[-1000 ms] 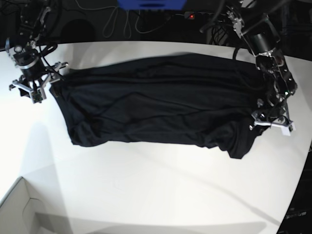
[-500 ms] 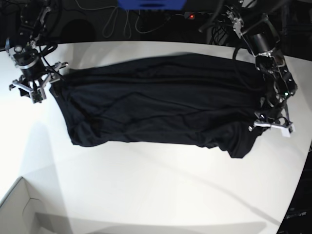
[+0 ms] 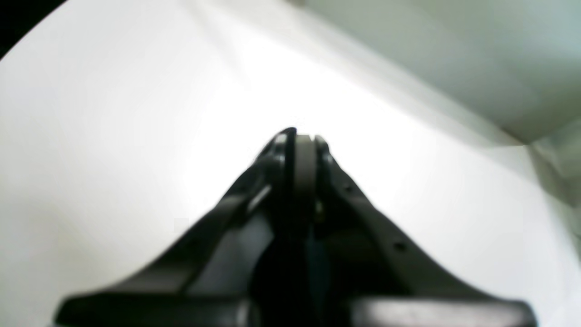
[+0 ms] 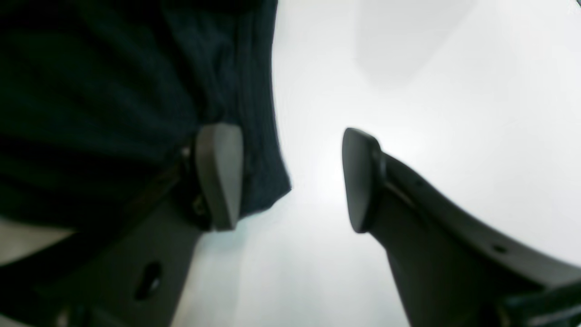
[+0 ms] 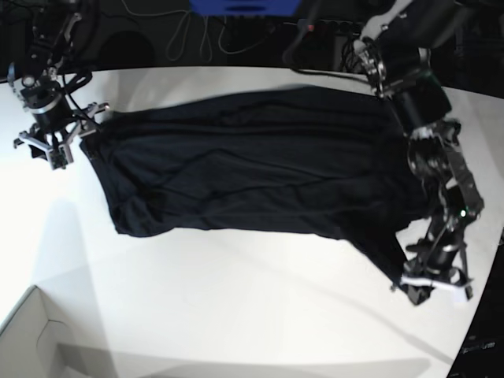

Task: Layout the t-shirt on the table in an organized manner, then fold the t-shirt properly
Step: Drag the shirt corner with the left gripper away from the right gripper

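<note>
Shirt: the plain black, thin-fabric long-sleeved t-shirt (image 5: 252, 161) lies spread sideways across the far half of the smooth white counter (image 5: 236, 307), wrinkled, reaching from near the left edge almost to the right edge.
Shirt corner: a dark point of cloth trails from the shirt's near right corner toward the counter's near right edge, where my left arm is.
My left jaws (image 5: 429, 285): pressed together, raised well over the counter by its near right edge. In the base view they sit at the tip of that trailing cloth. My left wrist view (image 3: 297, 136) shows only the closed tips over bare white surface, so I cannot tell whether cloth is pinched.
My right jaws (image 5: 57, 142): standing wide, at the counter's far left corner beside the shirt's left end. In my right wrist view (image 4: 290, 179) one fingertip (image 4: 218, 175) hovers well above the shirt's ribbed edge (image 4: 136, 91), the other over bare counter; they clamp nothing.
Pale box corner (image 5: 31, 339): at the counter's near left corner, well apart from the shirt.
</note>
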Controlling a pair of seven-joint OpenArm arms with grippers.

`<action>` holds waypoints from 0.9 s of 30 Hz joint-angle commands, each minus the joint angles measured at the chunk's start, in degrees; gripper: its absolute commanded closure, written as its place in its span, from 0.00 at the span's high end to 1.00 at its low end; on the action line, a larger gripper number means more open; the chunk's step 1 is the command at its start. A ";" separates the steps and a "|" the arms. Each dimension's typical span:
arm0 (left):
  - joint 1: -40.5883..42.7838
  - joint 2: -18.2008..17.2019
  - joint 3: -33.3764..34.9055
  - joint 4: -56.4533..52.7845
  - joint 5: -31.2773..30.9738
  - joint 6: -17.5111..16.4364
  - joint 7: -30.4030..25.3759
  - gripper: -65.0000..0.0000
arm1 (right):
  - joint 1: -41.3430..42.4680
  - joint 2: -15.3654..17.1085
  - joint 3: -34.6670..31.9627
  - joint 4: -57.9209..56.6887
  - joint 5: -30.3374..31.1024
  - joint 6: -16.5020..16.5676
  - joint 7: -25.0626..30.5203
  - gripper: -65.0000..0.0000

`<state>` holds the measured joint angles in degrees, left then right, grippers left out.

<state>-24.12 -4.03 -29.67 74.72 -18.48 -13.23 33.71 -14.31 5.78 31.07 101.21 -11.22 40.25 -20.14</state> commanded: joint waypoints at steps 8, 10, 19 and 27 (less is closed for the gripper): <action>-16.10 -1.73 1.58 -17.44 -0.47 -0.26 -5.19 0.00 | 0.64 1.38 2.82 0.99 0.81 -0.25 1.37 0.54; -18.56 -2.60 1.85 -21.22 -0.47 -0.26 -7.21 0.00 | 0.72 1.38 3.17 0.99 0.81 -0.25 1.37 0.54; -26.12 -3.31 1.85 -29.31 -0.47 0.44 -10.81 0.00 | 0.55 1.47 3.26 0.99 0.81 -0.25 1.37 0.54; -27.62 -5.42 1.85 -30.89 -0.47 4.14 -13.80 0.00 | 0.64 1.47 3.26 1.08 0.81 -0.25 1.37 0.54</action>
<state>-49.28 -9.28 -27.97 43.05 -18.46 -8.73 20.78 -14.00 6.55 34.06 101.23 -11.18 40.27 -20.16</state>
